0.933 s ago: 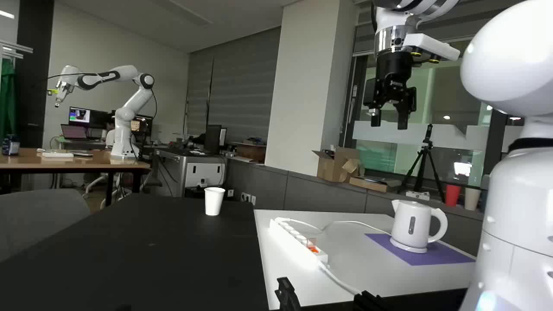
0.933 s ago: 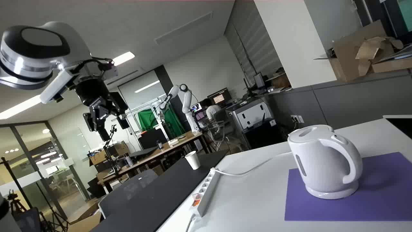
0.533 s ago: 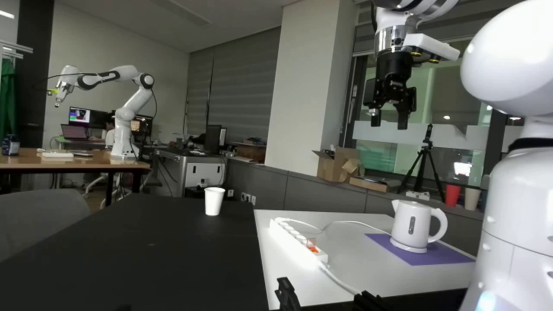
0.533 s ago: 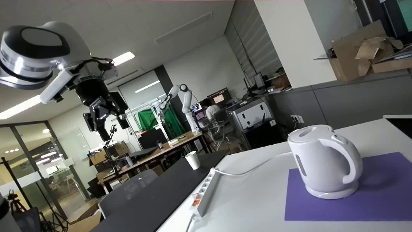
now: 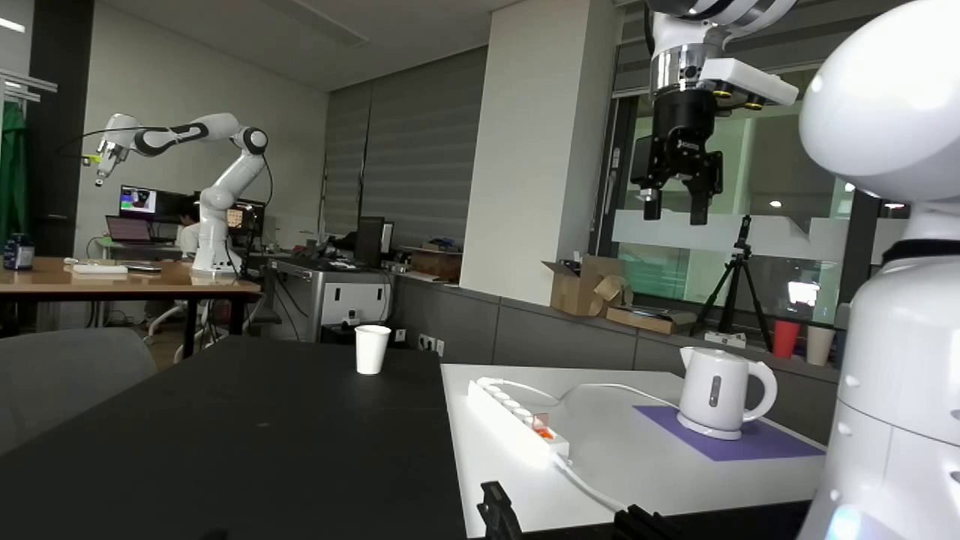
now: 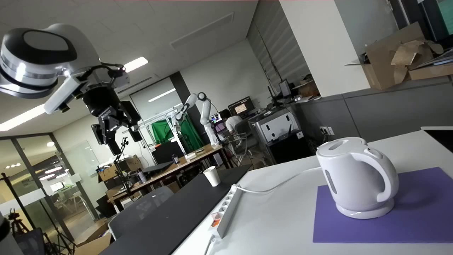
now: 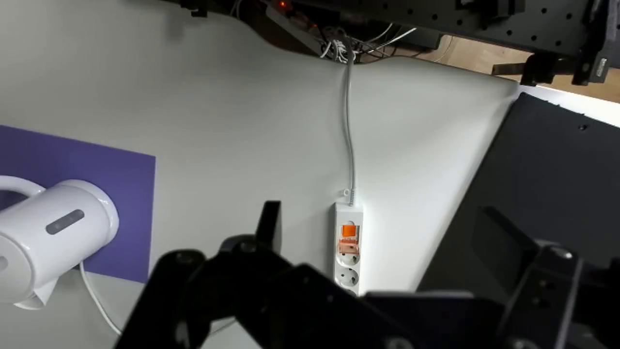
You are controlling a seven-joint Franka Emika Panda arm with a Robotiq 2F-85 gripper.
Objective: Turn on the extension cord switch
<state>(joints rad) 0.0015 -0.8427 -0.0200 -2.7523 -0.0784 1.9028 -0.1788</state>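
In an exterior view, a black gripper (image 5: 675, 213) hangs high at right, well apart from the extension cord (image 5: 514, 415) below, its jaws wide apart and holding nothing. White lettering on its body is too small to read, as is the display of a lit monitor (image 5: 138, 200) at far left. The cord, a white power strip, lies near the left side of a white table (image 5: 637, 472), its orange switch (image 5: 544, 433) at the near end, a see-through reddish flap (image 7: 348, 247) beside it. To the right, a white kettle (image 5: 729, 397) stands on a purple mat (image 5: 780, 441); a white cup (image 5: 371, 350) stands at the far end of a black table (image 5: 247, 465), the contents of both hidden. Beyond, an open cardboard box (image 5: 568, 294) holds items too small to identify.
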